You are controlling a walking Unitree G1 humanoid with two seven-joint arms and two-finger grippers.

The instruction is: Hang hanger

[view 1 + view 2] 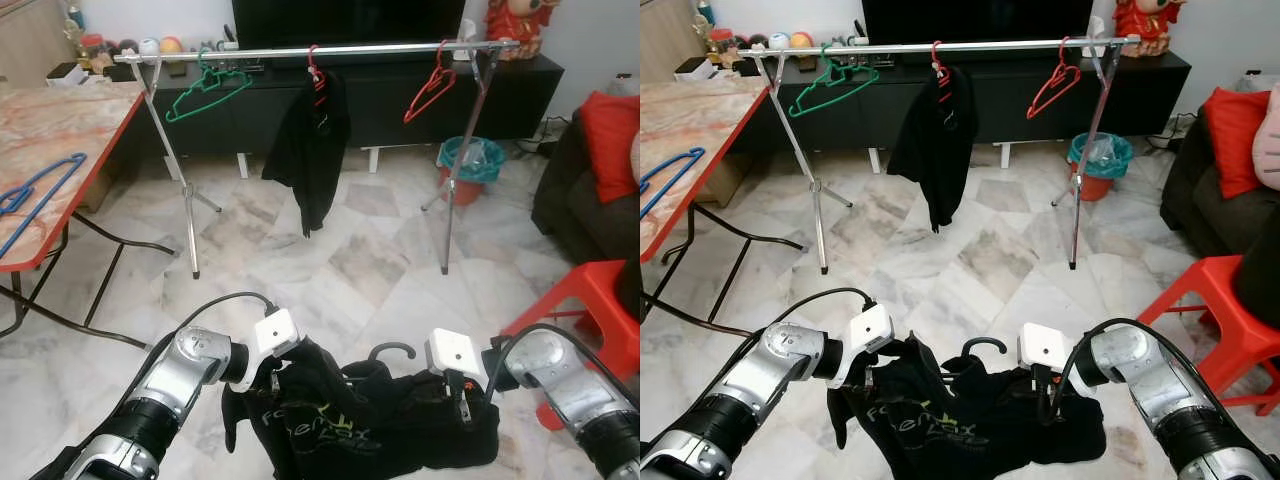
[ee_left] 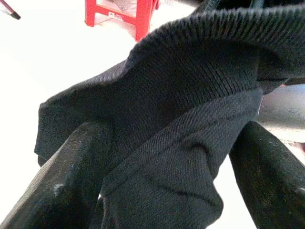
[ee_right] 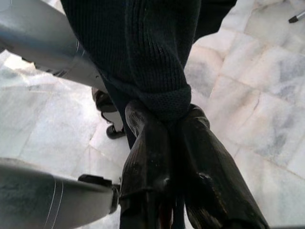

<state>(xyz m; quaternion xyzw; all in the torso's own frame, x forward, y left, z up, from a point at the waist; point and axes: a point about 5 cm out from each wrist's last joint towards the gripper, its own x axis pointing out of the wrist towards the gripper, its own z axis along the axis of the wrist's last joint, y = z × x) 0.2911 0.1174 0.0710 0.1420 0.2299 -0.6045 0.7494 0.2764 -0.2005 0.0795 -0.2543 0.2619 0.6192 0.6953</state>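
Bright, even indoor light; head views sharp.
The marble floor [image 1: 350, 250] shines softly. In the left wrist view the background burns out white, and the close black garment [image 2: 181, 119] is slightly soft.

Black garment [image 1: 370, 425] on a hanger between both tools — left tool [image 1: 272, 380], right tool [image 1: 462, 398].

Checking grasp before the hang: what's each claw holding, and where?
Only the right claw holds the black shirt on its hanger: left claw open around the cloth at its left shoulder, right claw pinching the right shoulder edge.
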